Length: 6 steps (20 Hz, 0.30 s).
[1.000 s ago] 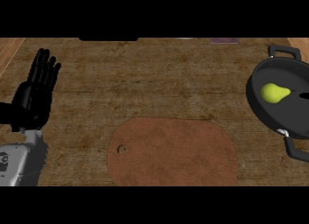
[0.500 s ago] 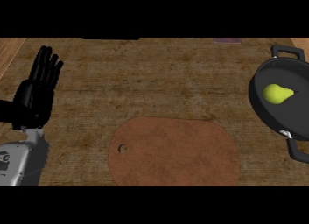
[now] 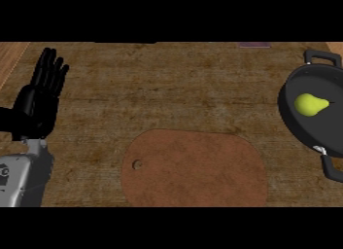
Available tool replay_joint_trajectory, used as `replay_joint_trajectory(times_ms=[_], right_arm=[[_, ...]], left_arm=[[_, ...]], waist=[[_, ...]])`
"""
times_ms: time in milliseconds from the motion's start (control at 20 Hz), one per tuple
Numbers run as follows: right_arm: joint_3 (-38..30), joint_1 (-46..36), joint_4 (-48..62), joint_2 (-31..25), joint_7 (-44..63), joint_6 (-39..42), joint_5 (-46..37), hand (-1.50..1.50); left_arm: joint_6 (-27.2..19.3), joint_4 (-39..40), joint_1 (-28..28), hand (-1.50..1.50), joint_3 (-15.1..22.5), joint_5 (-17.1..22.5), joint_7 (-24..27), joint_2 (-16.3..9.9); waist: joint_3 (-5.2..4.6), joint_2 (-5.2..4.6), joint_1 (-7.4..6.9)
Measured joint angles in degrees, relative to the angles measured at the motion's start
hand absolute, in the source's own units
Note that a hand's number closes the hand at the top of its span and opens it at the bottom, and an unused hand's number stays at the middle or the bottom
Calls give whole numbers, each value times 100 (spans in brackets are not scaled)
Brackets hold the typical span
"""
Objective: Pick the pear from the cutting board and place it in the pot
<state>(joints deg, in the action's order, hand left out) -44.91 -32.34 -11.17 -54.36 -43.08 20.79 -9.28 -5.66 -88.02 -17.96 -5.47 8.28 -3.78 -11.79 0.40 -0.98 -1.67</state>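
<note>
We note the yellow-green pear (image 3: 311, 104) lying inside the black round metal pot (image 3: 297, 127), well off to the right of our left hand (image 3: 39, 103) and across the counter from it. The rounded brown wooden cutting board (image 3: 195, 168) sits down and to the right of that hand, bare on top, with its small hanging hole on the side nearer the hand. The left hand stands at the view's left edge, fingers straight and held side by side, pointing up, clasping nothing; we read it as resting. Our right hand shows nowhere, so we cannot speak to its fingers. The brown wooden counter lies under board and pot alike. Judging from how things lie, the placing looks done: pear in pot, nothing on the board. What remains, as we see it, is only to keep arms away from the pot's lower loop handle (image 3: 337, 171), which juts toward the lower right edge, so a careless sweep does not knock the pot and roll the pear.
</note>
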Motion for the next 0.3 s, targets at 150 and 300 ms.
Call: replay_joint_trajectory(times_ms=[150,300], right_arm=[[-71,163,61,-129,-17,50,66,-150],[-122,276,83,-273,6,109,116,-150]], left_arm=[[25,-47,93,0,30,2,57,41],[57,7,62,0,1,29,72,27]], waist=[[6,-3,-18],[14,-15,-24]])
